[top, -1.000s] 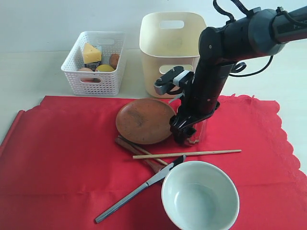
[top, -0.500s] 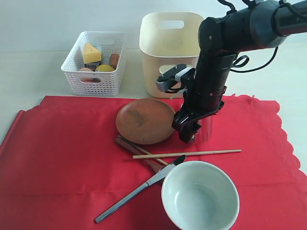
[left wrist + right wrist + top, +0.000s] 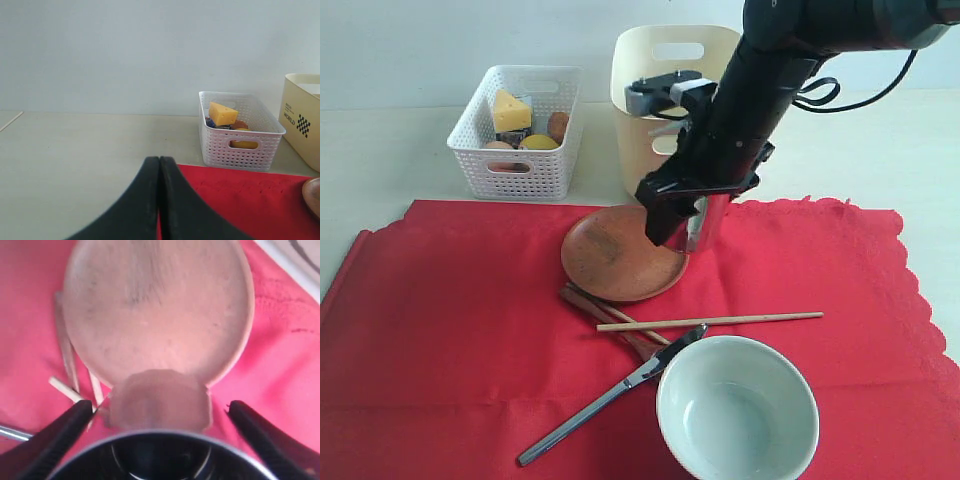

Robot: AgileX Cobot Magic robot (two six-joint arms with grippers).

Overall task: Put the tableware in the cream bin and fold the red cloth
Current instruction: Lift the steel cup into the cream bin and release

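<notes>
My right gripper (image 3: 678, 212) is shut on the shiny steel cup (image 3: 710, 215) and holds it in the air over the near right edge of the brown plate (image 3: 615, 255). In the right wrist view the cup (image 3: 160, 412) fills the space between the two black fingers (image 3: 65, 432), above the plate (image 3: 155, 305). The cream bin (image 3: 665, 75) stands just behind. On the red cloth (image 3: 440, 330) lie the pale bowl (image 3: 737, 408), a knife (image 3: 605, 398), chopsticks (image 3: 710, 321) and a wooden spoon (image 3: 610, 318) partly under the plate. My left gripper (image 3: 160, 167) is shut and empty, off to the cloth's (image 3: 240, 200) left.
A white lattice basket (image 3: 518, 135) with cheese and other food stands left of the cream bin; the left wrist view shows the basket (image 3: 240, 135) too. Bare pale table surrounds the cloth at the back and on the left.
The right arm has lifted the steel cup off the cloth and carried it up and left, over the plate's edge. The left gripper has stayed shut.
</notes>
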